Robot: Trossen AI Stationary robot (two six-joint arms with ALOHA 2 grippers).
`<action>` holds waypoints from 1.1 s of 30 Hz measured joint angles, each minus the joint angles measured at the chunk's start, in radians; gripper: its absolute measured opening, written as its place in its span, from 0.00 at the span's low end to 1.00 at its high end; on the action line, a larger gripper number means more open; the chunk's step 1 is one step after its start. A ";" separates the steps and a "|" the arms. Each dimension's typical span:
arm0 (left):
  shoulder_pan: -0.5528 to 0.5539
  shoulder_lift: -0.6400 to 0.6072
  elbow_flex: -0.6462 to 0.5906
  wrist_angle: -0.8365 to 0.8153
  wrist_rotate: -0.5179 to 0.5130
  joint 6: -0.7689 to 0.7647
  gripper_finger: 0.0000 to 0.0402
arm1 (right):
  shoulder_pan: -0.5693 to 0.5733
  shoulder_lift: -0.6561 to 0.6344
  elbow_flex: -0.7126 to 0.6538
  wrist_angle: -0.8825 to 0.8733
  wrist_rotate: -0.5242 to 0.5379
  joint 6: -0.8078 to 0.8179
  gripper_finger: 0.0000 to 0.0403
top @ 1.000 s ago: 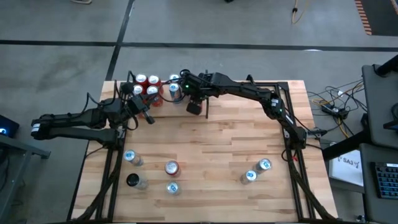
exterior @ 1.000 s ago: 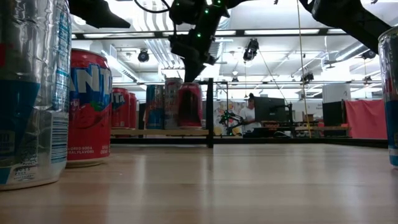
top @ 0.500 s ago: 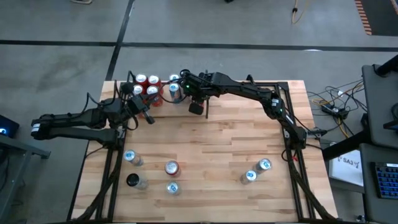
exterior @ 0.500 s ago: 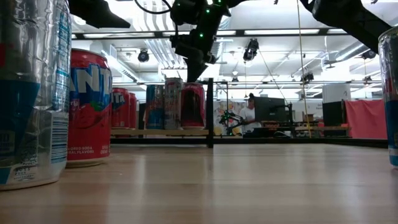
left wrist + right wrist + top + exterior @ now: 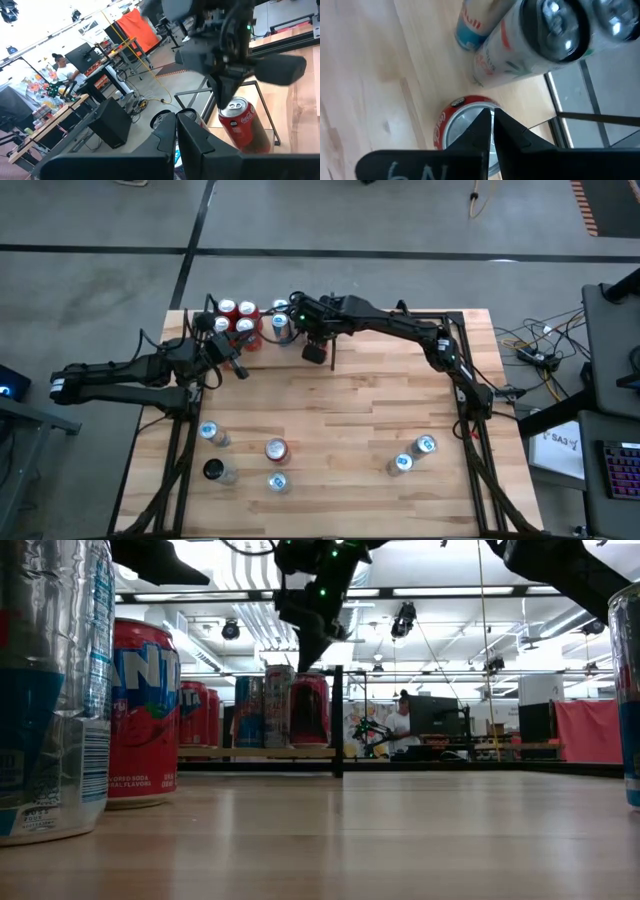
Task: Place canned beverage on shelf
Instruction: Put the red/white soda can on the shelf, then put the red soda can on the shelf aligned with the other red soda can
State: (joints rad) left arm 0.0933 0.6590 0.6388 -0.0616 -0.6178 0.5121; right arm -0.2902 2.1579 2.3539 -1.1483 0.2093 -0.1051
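Note:
A red cola can [image 5: 465,135] stands upright at the right end of the shelf [image 5: 250,752], a narrow black-framed bay with a wood plank floor at the table's far left. It also shows in the low view [image 5: 308,710] and the left wrist view [image 5: 245,125]. Several more cans [image 5: 240,320] stand on the shelf to its left. My right gripper [image 5: 492,117] is shut and points down right over the red can's top; it also shows in the low view [image 5: 303,665]. It hides the can in the high view [image 5: 313,350]. My left gripper [image 5: 238,368] is shut and empty, in front of the shelf. My right gripper's shut fingertips [image 5: 224,102] stand from above right at the red can's top rim [image 5: 231,106]. I cannot tell whether they touch it. The can stands upright on the shelf's plank.
Several loose cans stand on the table's near part: some at near left [image 5: 276,448] and two at near right [image 5: 412,455]. In the low view a silver-blue can [image 5: 50,690] and a red can [image 5: 145,710] stand close by. A black post [image 5: 338,720] closes the shelf's right end.
My right gripper has gone up a little above the red can. The can has shifted slightly at the shelf's right end and now stands upright and still.

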 joint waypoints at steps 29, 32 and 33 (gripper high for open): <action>-0.222 0.055 0.031 -0.040 0.266 -0.438 0.00 | 0.189 -0.327 -0.295 0.131 -0.184 -0.100 0.02; -0.248 0.069 0.031 -0.040 0.264 -0.515 0.00 | 0.224 -0.380 -0.468 0.283 -0.184 -0.093 0.02; -0.253 0.072 0.031 -0.040 0.263 -0.541 0.00 | 0.236 -0.392 -0.524 0.336 -0.184 -0.092 0.02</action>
State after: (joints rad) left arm -0.1596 0.7307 0.6697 -0.1013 -0.3546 -0.0287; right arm -0.0539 1.7657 1.8301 -0.8125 0.0253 -0.1975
